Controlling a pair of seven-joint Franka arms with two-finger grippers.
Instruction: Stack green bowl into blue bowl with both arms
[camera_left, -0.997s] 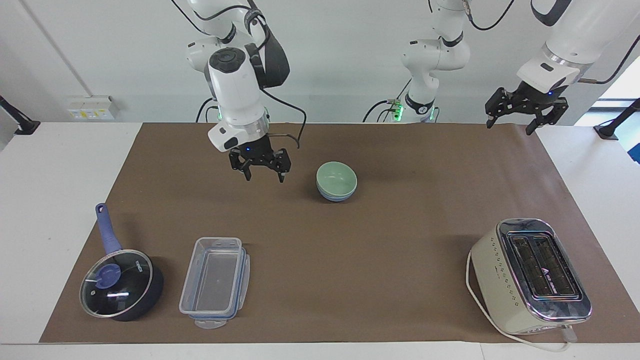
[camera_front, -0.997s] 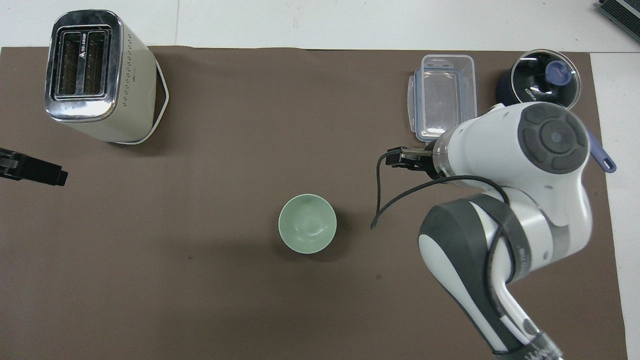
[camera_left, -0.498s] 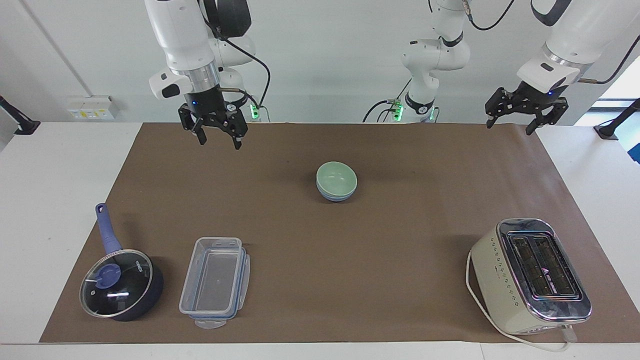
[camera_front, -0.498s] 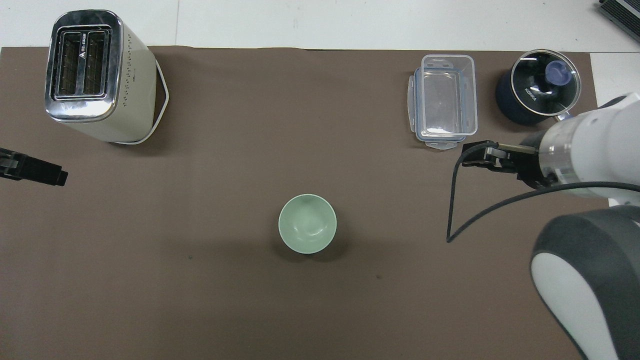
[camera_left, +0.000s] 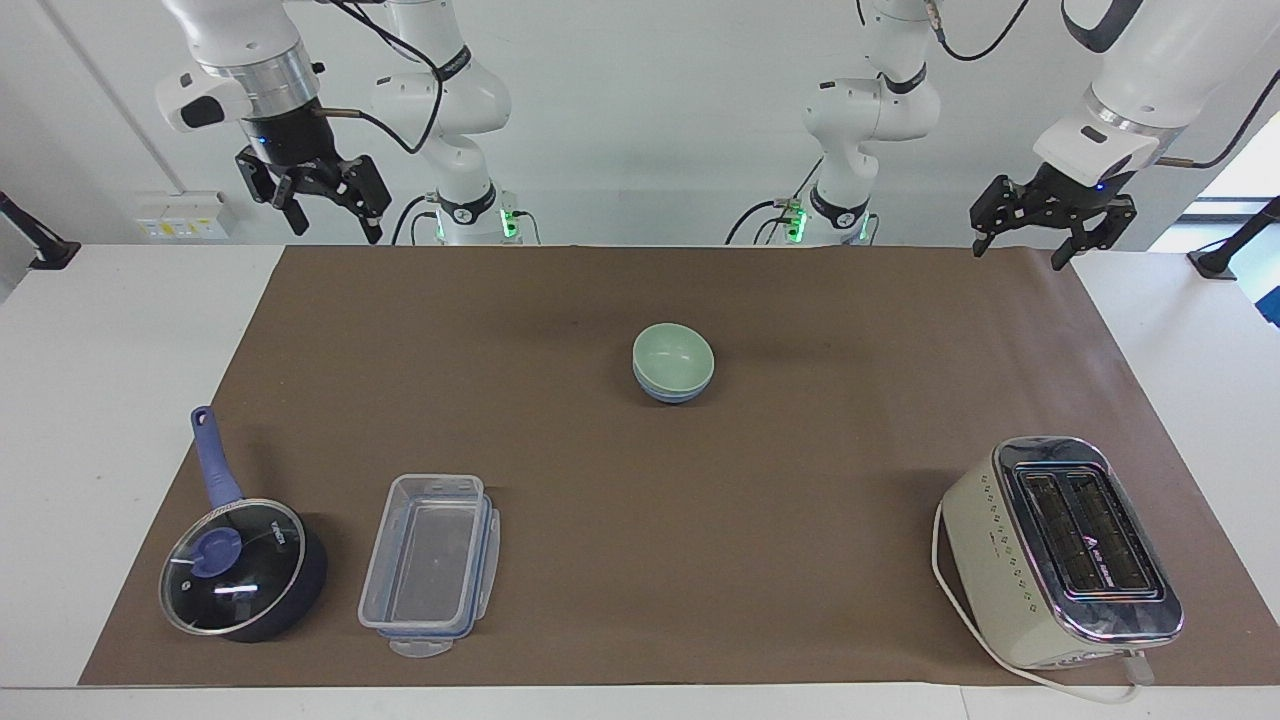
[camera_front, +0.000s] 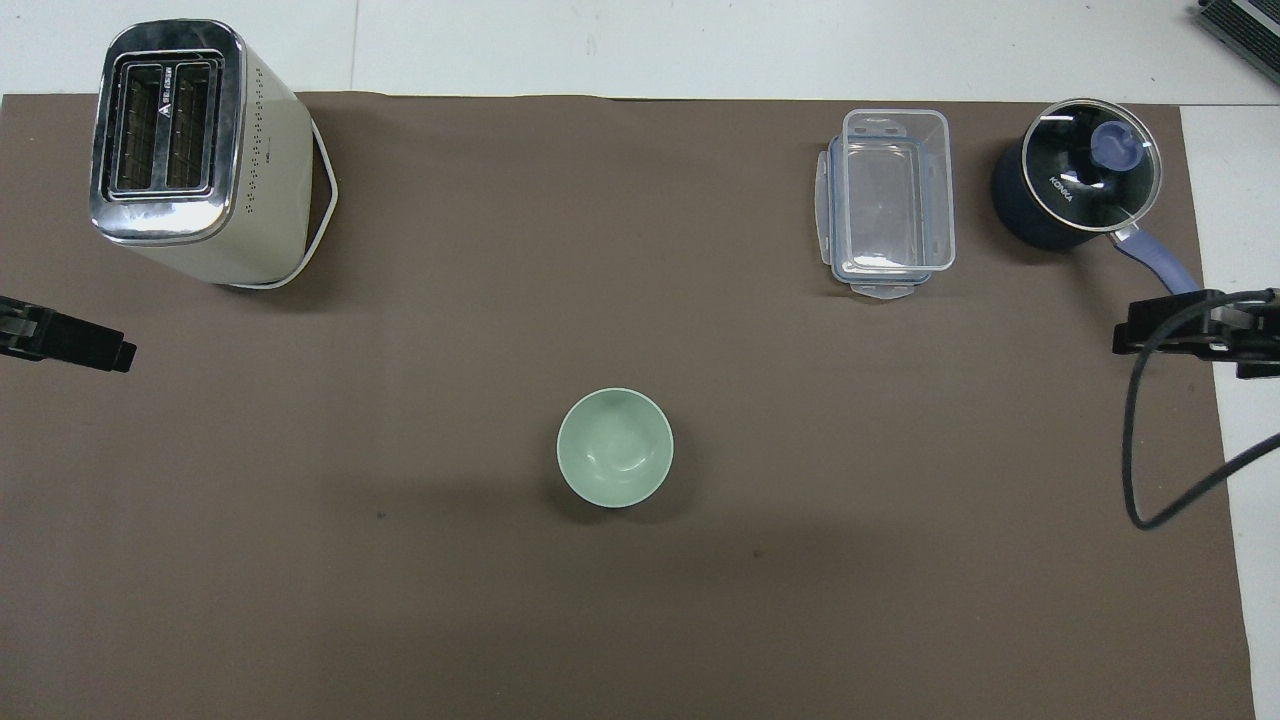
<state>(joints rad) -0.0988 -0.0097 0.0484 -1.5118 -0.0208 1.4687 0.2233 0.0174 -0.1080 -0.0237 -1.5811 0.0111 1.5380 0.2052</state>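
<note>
Pulling my right gripper up and away is the one real change: a second ago it hung low over the mat just beside the bowls, half a second ago it was over the mat near the clear container, and now it is raised high at the right arm's end of the table, fingers spread and holding nothing. In the overhead view only its dark tip and a loop of cable show at the edge of the mat, near the saucepan with its glass lid. That pan and the clear lidded container beside it sit where they were, untouched

At the middle of the mat the green bowl sits nested in the blue bowl — only a thin band of blue shows under the green rim in the facing view, and from overhead the green one hides it altogether. Neither bowl has shifted across the three moments

Toward the left arm's end, the toaster stands as before, and my left gripper waits raised over the mat's corner, fingers apart, empty, unmoved over the last second

I read this as the stack made and my right arm clearing off — nothing is left to place, and the nested pair looks level and settled
</note>
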